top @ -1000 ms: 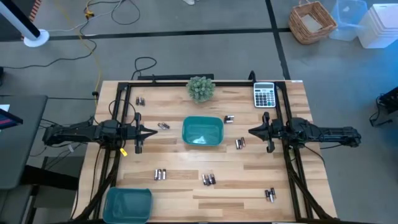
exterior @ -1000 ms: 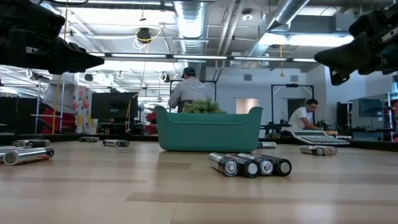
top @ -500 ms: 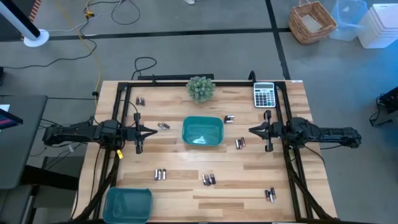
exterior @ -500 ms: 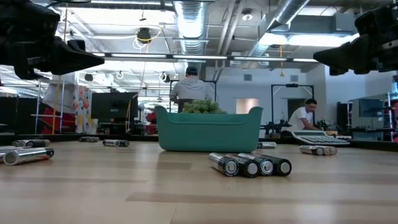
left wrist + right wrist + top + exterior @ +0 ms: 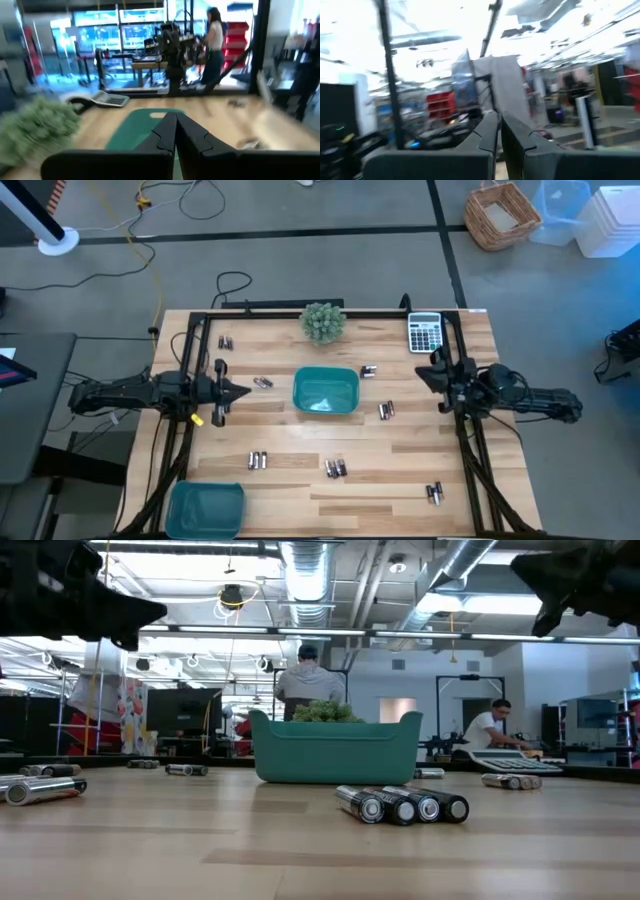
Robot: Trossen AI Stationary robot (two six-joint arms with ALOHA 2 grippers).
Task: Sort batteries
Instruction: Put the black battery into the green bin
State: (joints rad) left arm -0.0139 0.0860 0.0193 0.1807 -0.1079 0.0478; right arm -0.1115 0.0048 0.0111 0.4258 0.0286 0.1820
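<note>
Left gripper [image 5: 243,391] fingers pressed together, empty, at 9 o'clock of the central teal tray [image 5: 325,391], pointing at it. Right gripper [image 5: 422,375] slightly open, empty, at 3 o'clock of the tray near the calculator [image 5: 425,332], tilted up. Batteries [image 5: 335,468] scattered in small groups on the wooden table [image 5: 400,460]: 6 o'clock of the tray, also 10 o'clock near the plant [image 5: 323,321], and 4 o'clock. Second teal tray [image 5: 206,508] at the table's 7 o'clock corner.

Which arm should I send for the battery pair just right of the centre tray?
Right, probably. The battery pair lies on the right gripper's side of the centre tray; the left gripper would have to cross that tray.
</note>
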